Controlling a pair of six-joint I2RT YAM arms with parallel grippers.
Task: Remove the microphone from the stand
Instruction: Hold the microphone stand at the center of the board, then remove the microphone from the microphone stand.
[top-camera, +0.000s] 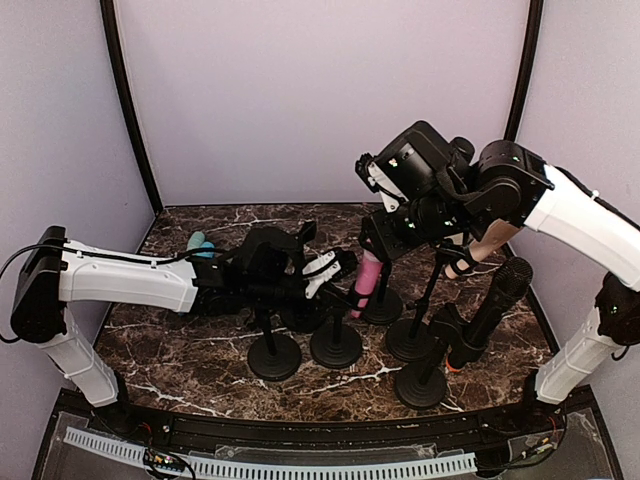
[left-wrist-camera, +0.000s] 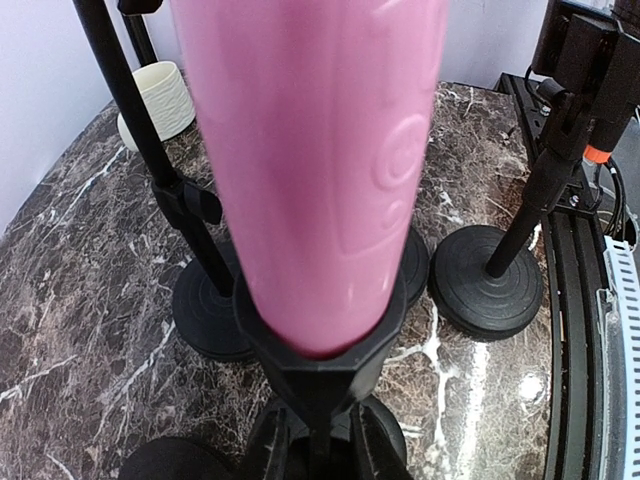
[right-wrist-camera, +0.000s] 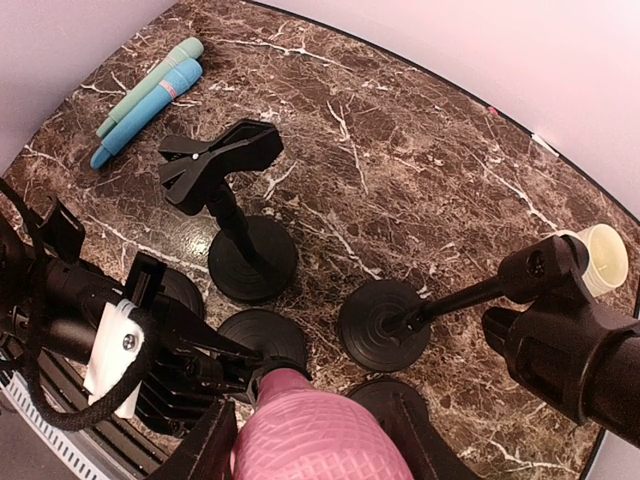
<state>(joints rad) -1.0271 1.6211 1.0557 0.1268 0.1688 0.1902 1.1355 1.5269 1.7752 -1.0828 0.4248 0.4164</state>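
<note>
The pink microphone (top-camera: 366, 278) stands tilted in the black clip of its stand (left-wrist-camera: 320, 362) at mid-table. In the left wrist view its body (left-wrist-camera: 312, 150) fills the frame. My left gripper (left-wrist-camera: 312, 452) reaches in low from the left. Its fingers (left-wrist-camera: 252, 445) are pressed in on either side of the stand's thin stem, just under the clip. My right gripper (right-wrist-camera: 312, 428) comes down from above and is shut on the microphone's ribbed pink head (right-wrist-camera: 320, 445), one finger on each side. In the top view the left gripper (top-camera: 325, 272) is beside the microphone and the right gripper (top-camera: 385, 240) above it.
Several other black stands crowd round, one with an empty clip (right-wrist-camera: 222, 165). A black microphone (top-camera: 497, 300) sits in a stand at the right, a cream one (right-wrist-camera: 603, 255) further back. Teal and blue microphones (right-wrist-camera: 150, 85) lie at the back left.
</note>
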